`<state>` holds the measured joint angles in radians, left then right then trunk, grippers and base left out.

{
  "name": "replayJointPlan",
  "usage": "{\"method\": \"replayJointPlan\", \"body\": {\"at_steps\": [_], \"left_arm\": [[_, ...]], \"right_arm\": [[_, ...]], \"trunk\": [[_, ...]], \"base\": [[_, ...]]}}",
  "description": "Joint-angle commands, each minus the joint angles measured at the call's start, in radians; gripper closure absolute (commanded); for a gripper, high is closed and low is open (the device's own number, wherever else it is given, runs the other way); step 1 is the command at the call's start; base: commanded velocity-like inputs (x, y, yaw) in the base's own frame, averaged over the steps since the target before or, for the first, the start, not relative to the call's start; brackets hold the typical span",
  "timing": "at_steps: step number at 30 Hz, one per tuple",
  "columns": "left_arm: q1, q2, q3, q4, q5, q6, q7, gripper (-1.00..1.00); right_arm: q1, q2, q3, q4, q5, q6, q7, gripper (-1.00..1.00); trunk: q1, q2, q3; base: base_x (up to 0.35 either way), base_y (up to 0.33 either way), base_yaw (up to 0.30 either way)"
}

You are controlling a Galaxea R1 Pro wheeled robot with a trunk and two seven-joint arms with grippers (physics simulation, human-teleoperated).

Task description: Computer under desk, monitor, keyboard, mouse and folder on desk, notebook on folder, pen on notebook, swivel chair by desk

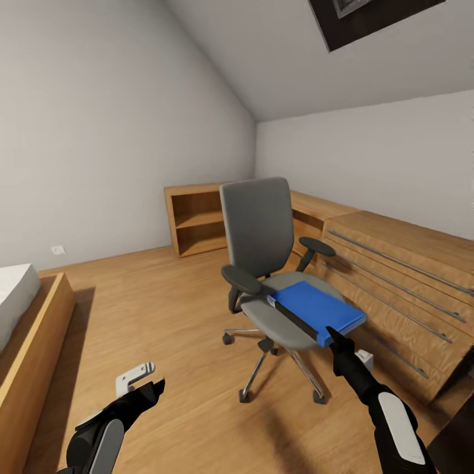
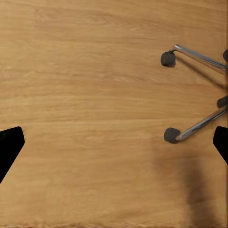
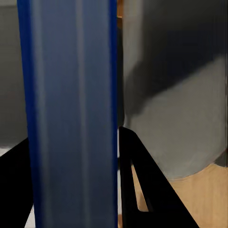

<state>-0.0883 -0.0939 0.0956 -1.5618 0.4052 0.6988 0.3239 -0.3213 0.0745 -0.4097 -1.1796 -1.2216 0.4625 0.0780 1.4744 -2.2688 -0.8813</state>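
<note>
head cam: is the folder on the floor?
No, the blue folder is held by the right gripper above the seat of the swivel chair, jutting over its front edge.

Blue folder (image 1: 319, 309) held in right gripper above swivel chair (image 1: 263, 263) seat, chair on wood floor (image 1: 171, 309).

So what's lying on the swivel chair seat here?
Nothing; a blue folder is held above the swivel chair seat, its near corner gripped by the right pincer. Nothing rests on top of it. The seat under it is covered.
</note>
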Motion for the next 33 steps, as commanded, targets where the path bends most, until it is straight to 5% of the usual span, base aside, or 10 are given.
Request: {"method": "replayJointPlan", "body": {"at_steps": [1, 14, 27, 33], "left_arm": [[-0.001, 0.0, 0.001, -0.001, 0.011, 0.004, 0.008, -1.0], [-0.001, -0.001, 0.001, -0.001, 0.011, 0.004, 0.009, -1.0], [-0.001, -0.002, 0.0, 0.076, 0.007, 0.004, 0.01, -1.0], [0.008, -0.001, 0.0, 0.278, -0.097, -0.029, 0.006, -1.0]], "right_arm": [[-0.001, 0.001, -0.004, -0.004, -0.001, 0.007, 0.002, 1.0], [-0.001, -0.001, -0.013, -0.033, 0.001, -0.021, 0.003, 1.0], [0.016, 0.002, -0.015, -0.238, -0.002, -0.023, 0.002, 1.0], [0.09, 0.007, -0.013, -0.366, -0.004, -0.019, 0.003, 1.0]], "trunk": [[-0.005, 0.007, 0.002], [-0.055, 0.098, 0.043], [-0.104, 0.189, 0.084], [-0.127, 0.231, 0.103]], "base": [[-0.315, -0.103, 0.0], [-0.068, -0.02, 0.0], [-0.001, 0.0, 0.0], [0.0, 0.0, 0.0]]}}
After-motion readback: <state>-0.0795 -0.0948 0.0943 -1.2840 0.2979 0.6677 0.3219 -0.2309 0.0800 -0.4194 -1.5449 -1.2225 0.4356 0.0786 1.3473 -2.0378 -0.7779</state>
